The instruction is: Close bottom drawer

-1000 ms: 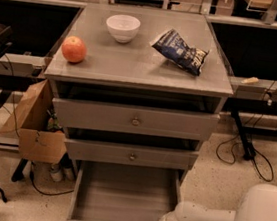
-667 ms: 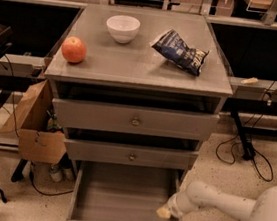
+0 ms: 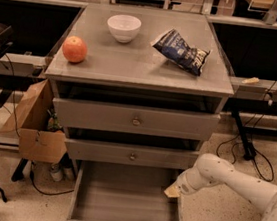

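Note:
The bottom drawer (image 3: 125,201) of the grey cabinet is pulled out wide, showing its grey plank floor and thin side walls; its front edge is at the bottom of the view. My white arm comes in from the lower right. The gripper (image 3: 174,190) is at the drawer's right side wall, near the back right corner, just below the middle drawer (image 3: 132,156). The top drawer (image 3: 136,121) sits above it with a small brass knob.
On the cabinet top (image 3: 139,65) lie an orange (image 3: 74,49), a white bowl (image 3: 123,27) and a blue chip bag (image 3: 182,51). A cardboard box (image 3: 33,125) stands at the cabinet's left. Cables (image 3: 247,151) trail on the floor at right.
My arm has moved up and back along the drawer's right side, from its front right corner to near its back right. The drawer looks as far out as before.

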